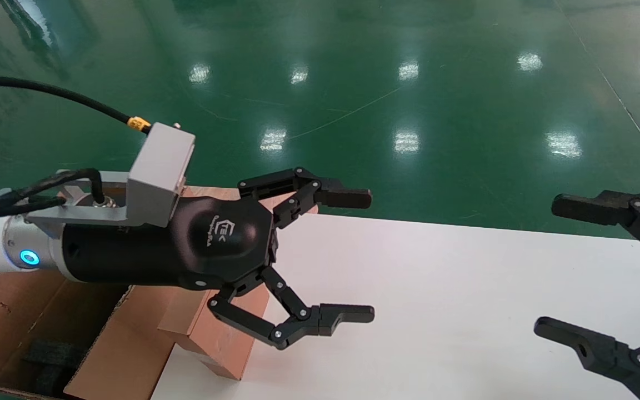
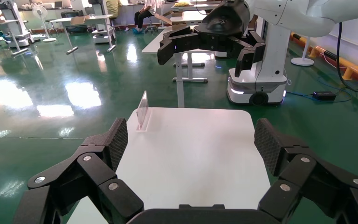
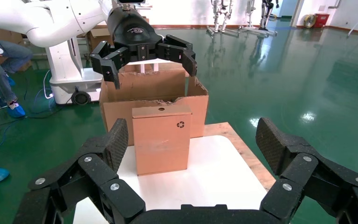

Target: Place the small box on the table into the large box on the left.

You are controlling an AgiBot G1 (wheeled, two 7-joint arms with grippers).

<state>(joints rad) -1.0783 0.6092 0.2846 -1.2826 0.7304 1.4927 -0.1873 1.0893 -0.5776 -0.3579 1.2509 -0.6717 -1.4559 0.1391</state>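
Your left pincer (image 1: 361,255) hangs above the desk (image 1: 464,311), fingers spread wide and empty, just past the small box (image 1: 214,333) on the desk side. The small box (image 3: 161,139) stands upright at the desk's left end, with its hole on the top face and its recycling mark facing the right pincer. The large box (image 3: 154,100), with torn flaps, sits just behind it at the desk's edge. Your right pincer (image 1: 545,266) waits over the desk's right end, likewise spread and empty.
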